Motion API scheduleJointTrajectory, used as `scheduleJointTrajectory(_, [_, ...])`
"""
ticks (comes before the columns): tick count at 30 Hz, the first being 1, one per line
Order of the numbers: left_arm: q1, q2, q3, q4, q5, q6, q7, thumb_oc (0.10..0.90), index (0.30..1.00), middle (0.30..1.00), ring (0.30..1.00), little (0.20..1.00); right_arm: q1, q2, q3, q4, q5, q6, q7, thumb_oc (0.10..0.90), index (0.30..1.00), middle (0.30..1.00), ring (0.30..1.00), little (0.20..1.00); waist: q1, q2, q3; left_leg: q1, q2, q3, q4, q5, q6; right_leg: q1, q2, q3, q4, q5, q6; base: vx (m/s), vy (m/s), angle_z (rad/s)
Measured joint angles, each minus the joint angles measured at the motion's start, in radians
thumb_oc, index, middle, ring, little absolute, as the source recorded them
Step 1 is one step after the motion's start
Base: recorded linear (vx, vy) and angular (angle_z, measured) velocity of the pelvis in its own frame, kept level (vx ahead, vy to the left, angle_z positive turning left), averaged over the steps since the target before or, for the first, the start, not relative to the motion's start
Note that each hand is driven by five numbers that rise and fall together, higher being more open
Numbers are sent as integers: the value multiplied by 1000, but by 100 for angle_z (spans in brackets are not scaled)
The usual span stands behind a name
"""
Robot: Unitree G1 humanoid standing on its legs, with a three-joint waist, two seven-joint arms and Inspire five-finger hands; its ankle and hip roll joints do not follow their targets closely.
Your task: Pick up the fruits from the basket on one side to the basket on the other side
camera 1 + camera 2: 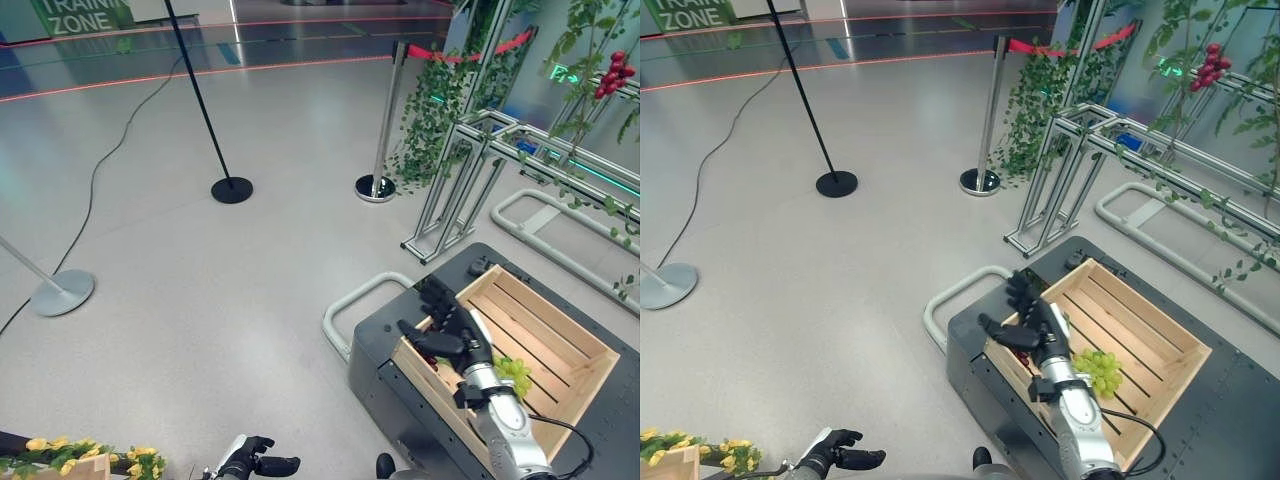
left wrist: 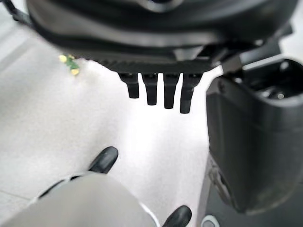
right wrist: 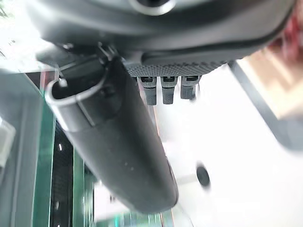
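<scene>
A bunch of green grapes [image 1: 1101, 372] lies on the slatted floor of an open wooden crate [image 1: 1160, 330], close to its near wall. The crate sits on a dark platform [image 1: 970, 350], lined up with its edges.

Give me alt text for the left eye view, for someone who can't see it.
The robot's right hand hangs open over the far-left rim of a wooden crate that holds green grapes. The left hand is low, beside yellow flowers along the edge of another wooden crate.
</scene>
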Motion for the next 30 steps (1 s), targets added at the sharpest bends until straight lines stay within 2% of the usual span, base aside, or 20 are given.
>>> scheduleJointTrajectory(6, [-4, 6, 19, -3, -2, -17, 1, 800, 900, 900, 900, 900, -7, -78, -58, 0, -18, 0, -85, 800, 900, 900, 900, 900, -5, -2, 52, -9, 3, 46, 0, 1, -1, -41, 7, 7, 8, 20, -3, -51, -77, -24])
scheduleJointTrajectory(8, [-4, 19, 44, -14, -7, -28, 10, 800, 900, 900, 900, 900, -63, -110, -56, 3, -103, 3, -156, 800, 900, 900, 900, 900, 21, -13, 82, -15, 9, 120, 8, 1, -3, -92, 20, -56, 1, 77, -31, -169, -164, -97])
scheduleJointTrajectory(9, [-16, 28, 46, -16, -28, -31, 17, 800, 900, 900, 900, 900, -111, -134, -51, 5, -161, 12, -213, 800, 900, 900, 900, 900, 23, -24, 104, -31, 8, 142, 9, -3, 5, -111, 12, -78, -11, 91, -18, -125, -139, -64])
scheduleJointTrajectory(11, [-39, 32, 46, -15, -52, -30, 24, 800, 900, 900, 900, 900, -163, -179, -51, 28, -207, 33, -304, 800, 900, 900, 900, 900, 22, -25, 122, -60, 14, 144, 17, -1, 7, -143, -6, -126, 5, 63, -42, -137, -95, -19])
scheduleJointTrajectory(12, [-58, 34, 43, -19, -73, -32, 27, 800, 900, 900, 900, 900, -211, -208, -49, 62, -234, 62, -360, 800, 900, 900, 900, 900, 35, -22, 128, -77, 19, 143, 32, 2, 0, -170, -7, -151, 31, 60, -49, -133, -51, 1])
scheduleJointTrajectory(14, [-99, 28, 33, -16, -99, -37, 26, 800, 900, 900, 900, 900, -300, -279, -44, 111, -265, 115, -420, 800, 900, 900, 900, 900, 42, -1, 153, -129, 26, 116, 79, -4, -5, -200, -2, -155, 48, 60, -57, -113, -28, 8])
scheduleJointTrajectory(16, [-154, 10, 36, -22, -123, -57, 26, 800, 900, 900, 900, 900, -418, -367, -48, 129, -299, 176, -450, 800, 900, 900, 900, 900, 51, 43, 217, -163, 29, 64, 99, -5, -9, -209, 2, -158, 41, 78, -80, -150, -19, 7])
scheduleJointTrajectory(17, [-163, 7, 38, -24, -130, -64, 25, 800, 900, 900, 900, 900, -453, -388, -34, 136, -320, 192, -457, 800, 900, 900, 900, 900, 49, 52, 234, -176, 33, 63, 121, -9, -13, -214, 0, -161, 48, 76, -80, -178, -15, 9])
scheduleJointTrajectory(18, [-191, 3, 31, -40, -156, -82, 26, 800, 900, 900, 900, 900, -532, -452, 12, 168, -348, 222, -458, 800, 900, 900, 900, 900, 46, 68, 270, -225, 43, 46, 201, -42, -16, -239, -6, -174, 75, 69, -84, -90, -12, 21])
scheduleJointTrajectory(19, [-210, 0, 30, -57, -162, -95, 26, 800, 900, 900, 900, 900, -567, -476, 22, 179, -364, 244, -459, 800, 900, 900, 900, 900, 47, 76, 296, -261, 47, 34, 233, -50, -16, -255, -6, -183, 95, 67, -92, -94, -19, 25])
scheduleJointTrajectory(23, [-271, 6, -2, -83, -199, -126, 28, 800, 900, 900, 900, 900, -638, -502, 71, 249, -368, 289, -457, 800, 900, 900, 900, 900, 70, 62, 370, -321, 54, 2, 313, -70, -13, -314, -22, -194, 190, 34, -101, -3, -52, 22])
scheduleJointTrajectory(25, [-280, 6, -3, -90, -201, -126, 20, 800, 900, 900, 900, 900, -642, -500, 107, 275, -381, 309, -456, 800, 900, 900, 900, 900, 76, 61, 373, -357, 53, -19, 353, -82, -9, -344, -36, -210, 241, 9, -101, -56, -48, 25])
scheduleJointTrajectory(28, [-283, 9, 6, -108, -318, -127, -6, 800, 900, 900, 900, 900, -658, -500, 115, 297, -394, 324, -454, 800, 900, 900, 900, 900, 99, 70, 380, -418, 52, -39, 442, -116, -1, -400, -60, -209, 337, -28, -100, -46, -51, 14])
scheduleJointTrajectory(30, [-275, 11, 59, -122, -426, -117, -37, 800, 900, 900, 900, 900, -673, -501, 115, 307, -398, 340, -453, 800, 900, 900, 900, 900, 110, 69, 386, -469, 53, -50, 517, -144, 9, -448, -81, -210, 417, -61, -100, -27, -65, 14])
